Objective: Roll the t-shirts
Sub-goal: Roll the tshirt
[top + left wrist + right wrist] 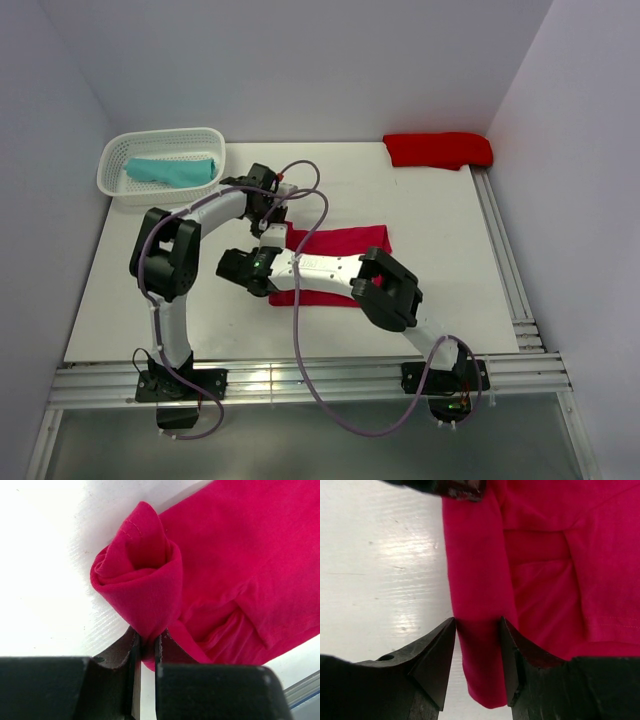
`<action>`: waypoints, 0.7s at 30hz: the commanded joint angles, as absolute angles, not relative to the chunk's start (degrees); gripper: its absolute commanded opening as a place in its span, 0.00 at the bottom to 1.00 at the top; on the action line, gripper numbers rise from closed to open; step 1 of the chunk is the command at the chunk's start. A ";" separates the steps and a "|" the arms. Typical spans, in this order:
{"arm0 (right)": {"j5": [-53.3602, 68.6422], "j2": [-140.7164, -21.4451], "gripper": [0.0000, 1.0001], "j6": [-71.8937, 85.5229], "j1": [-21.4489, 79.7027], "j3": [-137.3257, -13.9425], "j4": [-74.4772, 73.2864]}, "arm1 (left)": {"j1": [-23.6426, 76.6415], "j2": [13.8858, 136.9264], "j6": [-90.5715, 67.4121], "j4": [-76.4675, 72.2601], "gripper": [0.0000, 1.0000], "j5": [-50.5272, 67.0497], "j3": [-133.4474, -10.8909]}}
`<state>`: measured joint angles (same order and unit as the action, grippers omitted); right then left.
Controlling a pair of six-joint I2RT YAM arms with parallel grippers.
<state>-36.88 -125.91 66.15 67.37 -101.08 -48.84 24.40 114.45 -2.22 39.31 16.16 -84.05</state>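
The raspberry-crimson t-shirt (345,242) lies folded mid-table, its left edge turned into a roll (140,580). My left gripper (145,647) is shut on the far end of that roll, with cloth pinched between its jaws. My right gripper (477,625) straddles the near end of the roll (475,580), its fingers part open and not yet closed on it. In the top view the left gripper (272,215) and the right gripper (255,283) sit at the shirt's left edge. A scarlet t-shirt (438,150) lies folded at the back right. A teal t-shirt (172,171) lies rolled in the basket.
The white lattice basket (160,140) stands at the back left corner. Metal rails (505,260) run along the table's right and near edges. Walls close in the back and both sides.
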 commanded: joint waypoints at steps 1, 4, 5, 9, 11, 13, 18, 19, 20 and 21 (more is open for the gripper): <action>-36.65 -127.26 0.48 66.44 68.46 -100.11 -49.57 | 24.87 114.70 -1.58 39.29 0.04 14.68 -86.48; -35.77 -127.97 0.48 66.80 68.82 -99.58 -49.66 | 24.96 115.13 -1.58 39.37 0.04 14.50 -86.92; -35.34 -128.40 0.48 67.06 69.08 -99.49 -49.66 | 25.05 115.22 -1.58 39.37 0.06 14.59 -87.27; -34.37 -129.29 0.48 67.24 69.08 -99.58 -50.36 | 25.22 115.66 -1.50 39.99 0.24 14.77 -88.15; -34.10 -129.55 0.47 67.24 69.08 -99.49 -50.54 | 25.14 115.84 -1.32 40.51 0.35 15.03 -89.20; -33.84 -129.55 0.47 67.06 69.08 -99.14 -50.28 | 25.14 116.10 -1.14 41.48 0.42 15.20 -90.26; -31.57 -126.05 0.34 67.06 68.29 -93.18 -43.88 | 24.87 116.89 -0.62 44.03 0.54 16.87 -94.74; -30.94 -123.42 0.30 66.97 68.03 -89.16 -39.33 | 24.70 116.89 -0.62 44.82 0.55 17.48 -95.70; -30.33 -121.92 0.28 66.62 67.68 -86.77 -36.50 | 24.61 116.46 1.39 45.00 0.57 19.06 -96.06; -28.93 -120.34 0.25 66.62 67.07 -81.61 -33.52 | 24.44 116.11 1.49 45.17 0.60 19.59 -96.15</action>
